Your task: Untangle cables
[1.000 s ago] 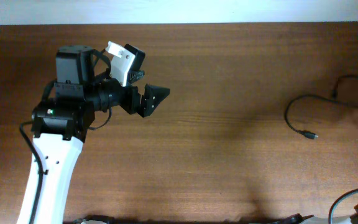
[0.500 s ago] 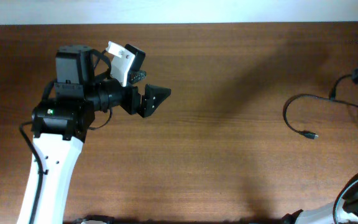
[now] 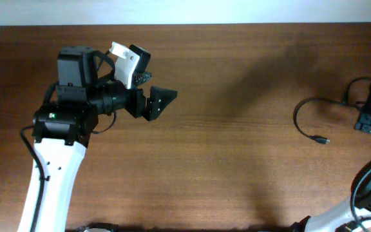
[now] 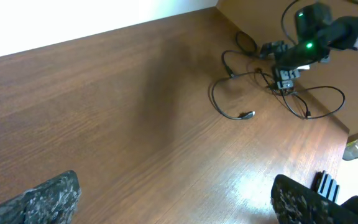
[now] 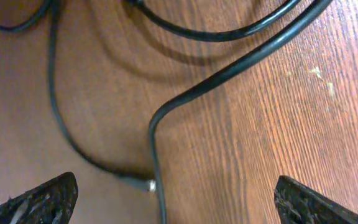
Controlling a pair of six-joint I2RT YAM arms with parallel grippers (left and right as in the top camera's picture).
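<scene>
Clearly the cables [image 5: 153,146] are all tangled, with the left end effector [image 4: 176,199] and right end effector [image 5: 179,199] wide open, holding nothing.

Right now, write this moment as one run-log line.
task: untangle cables | left pincer: open, empty, far from cables | right pincer: open, over cables | cables: on table, ungripped

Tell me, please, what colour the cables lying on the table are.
The cables are black; the right wrist view shows it best, against the brown table.
</scene>
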